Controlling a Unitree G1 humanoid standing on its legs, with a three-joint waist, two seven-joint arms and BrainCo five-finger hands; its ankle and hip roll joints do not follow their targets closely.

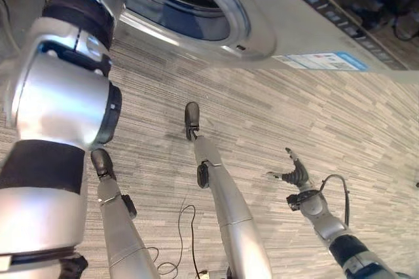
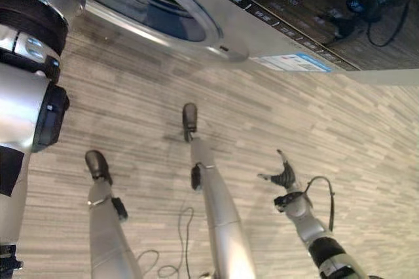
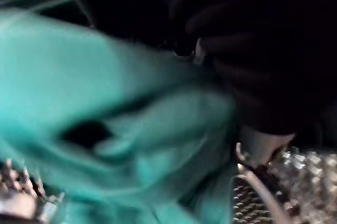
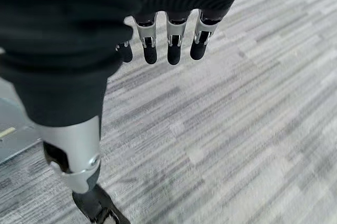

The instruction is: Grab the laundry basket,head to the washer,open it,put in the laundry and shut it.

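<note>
- Our left arm reaches into the round-doored silver washer; we cannot tell its grip on the teal cloth laundry.
- Our right hand hangs spread and empty.
- The cloth could snag at the rim.

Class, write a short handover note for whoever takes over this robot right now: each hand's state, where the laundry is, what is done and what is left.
Left hand: reaching into the open round port of the white front-loading washer, against the teal cloth laundry in the drum; its grip cannot be read.
Right hand: open, empty, hanging low over the grey striped carpet.
Done: washer opened, teal laundry inside.
Left: withdraw the left arm, shut the washer.
</note>
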